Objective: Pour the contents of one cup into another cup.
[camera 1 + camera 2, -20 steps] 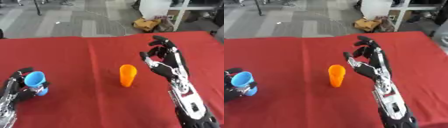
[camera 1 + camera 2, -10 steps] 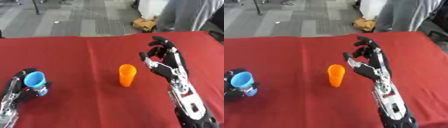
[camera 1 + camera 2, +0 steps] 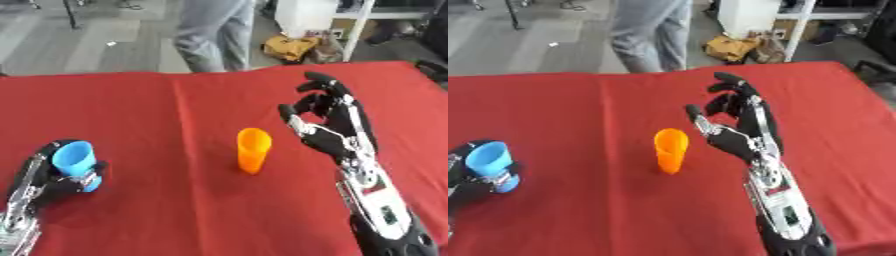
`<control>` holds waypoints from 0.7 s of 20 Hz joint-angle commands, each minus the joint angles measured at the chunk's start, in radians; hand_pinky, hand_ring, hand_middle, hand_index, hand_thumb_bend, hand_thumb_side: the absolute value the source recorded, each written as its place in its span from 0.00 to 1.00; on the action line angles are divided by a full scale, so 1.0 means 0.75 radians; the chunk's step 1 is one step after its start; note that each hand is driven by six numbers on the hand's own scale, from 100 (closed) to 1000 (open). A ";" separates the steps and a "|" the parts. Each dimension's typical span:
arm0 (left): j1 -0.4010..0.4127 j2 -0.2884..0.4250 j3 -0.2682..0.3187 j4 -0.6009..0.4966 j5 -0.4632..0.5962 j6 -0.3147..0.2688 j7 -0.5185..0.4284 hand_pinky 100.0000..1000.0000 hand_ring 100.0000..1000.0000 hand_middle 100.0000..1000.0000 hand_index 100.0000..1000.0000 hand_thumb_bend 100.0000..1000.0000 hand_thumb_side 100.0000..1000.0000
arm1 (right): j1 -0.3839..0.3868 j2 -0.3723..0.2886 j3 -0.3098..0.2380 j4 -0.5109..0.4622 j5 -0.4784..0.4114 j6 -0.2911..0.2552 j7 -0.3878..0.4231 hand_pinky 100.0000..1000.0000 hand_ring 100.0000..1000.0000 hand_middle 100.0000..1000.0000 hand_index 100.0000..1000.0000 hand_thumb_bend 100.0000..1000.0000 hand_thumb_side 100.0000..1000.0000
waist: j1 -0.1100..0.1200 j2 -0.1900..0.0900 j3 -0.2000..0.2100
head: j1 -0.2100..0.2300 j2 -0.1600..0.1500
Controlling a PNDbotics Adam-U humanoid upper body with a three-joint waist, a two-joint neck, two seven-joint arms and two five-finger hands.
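Observation:
An orange cup (image 3: 254, 150) stands upright near the middle of the red table (image 3: 175, 110). My right hand (image 3: 328, 125) hovers just to its right, open, palm turned toward the cup, a small gap between them. At the lower left my left hand (image 3: 48, 185) is shut on a blue cup (image 3: 74, 160), which tilts slightly with its mouth facing up. What the cups contain cannot be seen.
The red cloth covers the whole table up to its far edge (image 3: 227, 72). Beyond it lies grey floor with a person's legs (image 3: 210, 35), a yellow bag (image 3: 293, 47) and a white shelf post (image 3: 354, 30).
My left hand has closed further and shifted slightly right with the blue cup; my right hand and the orange cup have stayed in place. The person beyond the table has walked from right to left.

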 commanded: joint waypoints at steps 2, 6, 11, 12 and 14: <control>-0.028 0.011 -0.009 -0.003 -0.001 -0.013 -0.016 0.24 0.40 0.45 0.66 0.27 0.00 | -0.022 -0.008 -0.007 -0.013 0.011 -0.002 0.005 0.43 0.43 0.54 0.77 0.41 0.00 | 0.002 -0.018 -0.002 | -0.002 -0.012; -0.022 0.015 -0.008 -0.013 -0.014 -0.024 0.001 0.21 0.38 0.43 0.66 0.22 0.00 | -0.016 -0.011 -0.015 -0.003 0.018 0.000 0.000 0.42 0.43 0.54 0.77 0.41 0.00 | 0.004 -0.018 -0.002 | -0.003 -0.012; -0.009 0.031 -0.006 -0.057 -0.034 -0.036 0.051 0.21 0.38 0.43 0.65 0.20 0.00 | 0.011 -0.022 -0.034 0.055 0.050 0.006 -0.015 0.42 0.43 0.54 0.76 0.41 0.00 | 0.008 -0.019 -0.004 | -0.002 -0.013; -0.007 0.037 -0.006 -0.071 -0.041 -0.040 0.060 0.22 0.39 0.44 0.66 0.20 0.00 | 0.021 -0.028 -0.037 0.072 0.059 0.007 -0.016 0.41 0.42 0.54 0.77 0.42 0.00 | 0.008 -0.019 -0.004 | -0.002 -0.014; 0.001 0.050 -0.005 -0.105 -0.058 -0.045 0.074 0.22 0.39 0.44 0.66 0.20 0.00 | 0.038 -0.038 -0.044 0.109 0.079 0.008 -0.016 0.41 0.43 0.55 0.77 0.42 0.00 | 0.010 -0.019 -0.005 | -0.002 -0.015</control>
